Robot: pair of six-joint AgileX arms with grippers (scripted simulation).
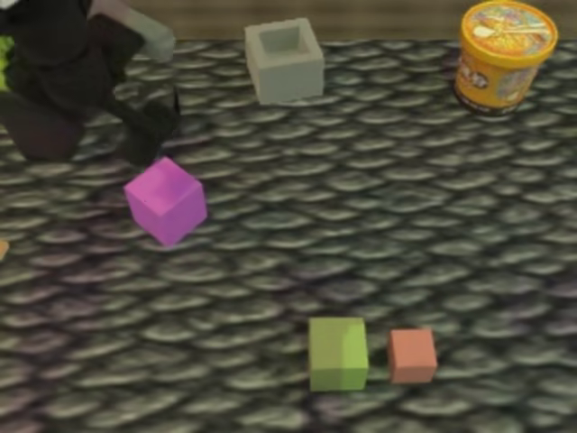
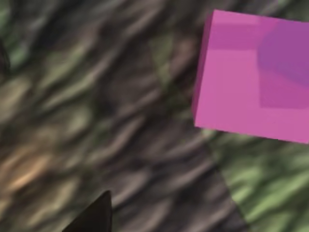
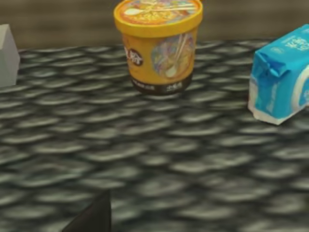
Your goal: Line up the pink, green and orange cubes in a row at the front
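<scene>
Pink cube up close

The pink cube (image 2: 253, 77) lies on the mottled counter (image 2: 96, 121), with a dark fingertip (image 2: 94, 217) at the frame's edge.

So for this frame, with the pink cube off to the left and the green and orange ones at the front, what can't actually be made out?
- Left gripper, top view: dark arm blurs into it, fingers unreadable; its wrist view shows only a dark tip beside the pink cube.
- Pink cube, left wrist view: cut off by the frame edge.
- Right gripper: absent from the top view; right wrist view shows only a dark tip.
- Blue packet, right wrist view: cut by the edge.
- Noodle cup label: too small to read.
</scene>
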